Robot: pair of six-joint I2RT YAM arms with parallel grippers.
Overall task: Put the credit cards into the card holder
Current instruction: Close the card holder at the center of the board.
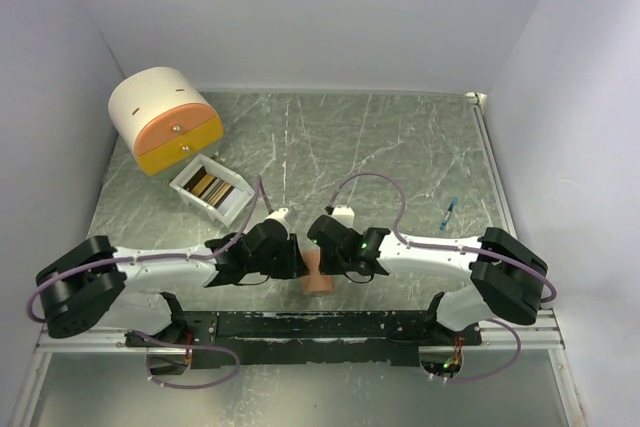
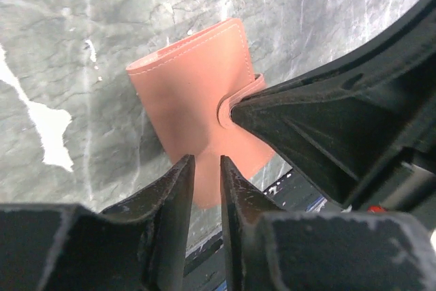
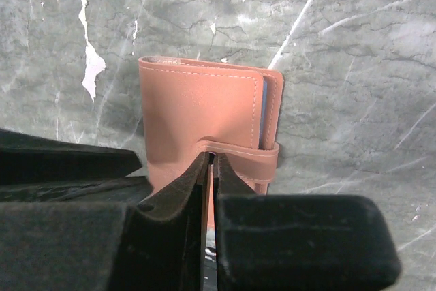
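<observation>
The card holder (image 1: 317,284) lies closed on the table between my two grippers, salmon-brown with a strap across its front. In the right wrist view my right gripper (image 3: 212,157) is shut on the end of that strap on the card holder (image 3: 197,100). In the left wrist view my left gripper (image 2: 207,163) stands at the near edge of the card holder (image 2: 194,93), jaws a narrow gap apart, with nothing clearly pinched. The credit cards (image 1: 203,184) stand on edge in a small white box, far left of both grippers.
The white open box (image 1: 228,199) sits left of centre. A round cream-and-orange drawer unit (image 1: 165,119) stands at the back left. A blue pen (image 1: 449,212) lies on the right. The arm mounting rail (image 1: 320,325) runs just in front of the card holder.
</observation>
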